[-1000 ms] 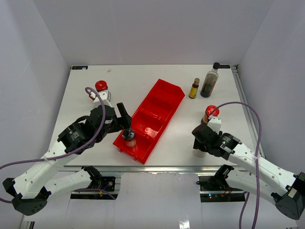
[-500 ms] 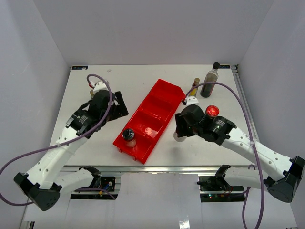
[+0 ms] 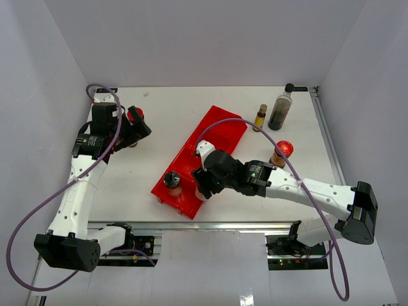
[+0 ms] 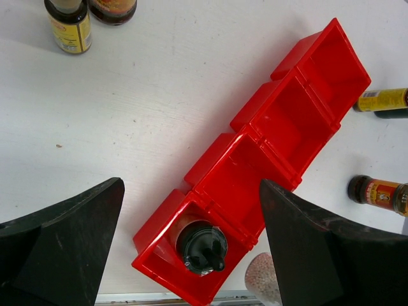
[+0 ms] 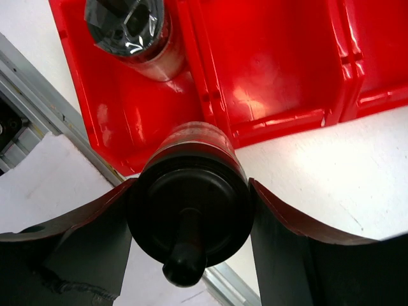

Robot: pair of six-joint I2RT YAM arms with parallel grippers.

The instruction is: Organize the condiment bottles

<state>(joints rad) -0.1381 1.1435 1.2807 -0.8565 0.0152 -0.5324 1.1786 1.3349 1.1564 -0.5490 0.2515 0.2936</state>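
My right gripper (image 3: 203, 186) is shut on a black-lidded jar (image 5: 191, 191) and holds it upright over the near end of the long red bin (image 3: 220, 137), at its right wall. Another black-lidded jar (image 3: 172, 182) stands in the bin's nearest compartment (image 5: 127, 25), also seen in the left wrist view (image 4: 201, 245). My left gripper (image 3: 136, 127) is open and empty, high at the far left beside a red-lidded jar (image 3: 135, 115). A second red-lidded jar (image 3: 283, 151), a slim yellow-labelled bottle (image 3: 260, 117) and the taller dark bottle (image 3: 280, 109) stand at the right.
The left wrist view shows another yellow-labelled bottle (image 4: 69, 25) next to a jar (image 4: 113, 7) at the far left. The bin's other compartments (image 4: 290, 124) hold nothing. The table's metal front edge (image 5: 38, 70) lies just beyond the bin's near end.
My right arm has carried the black-lidded jar from the table's right side leftward to the bin's near end. My left arm has drawn back from the bin to the far left.
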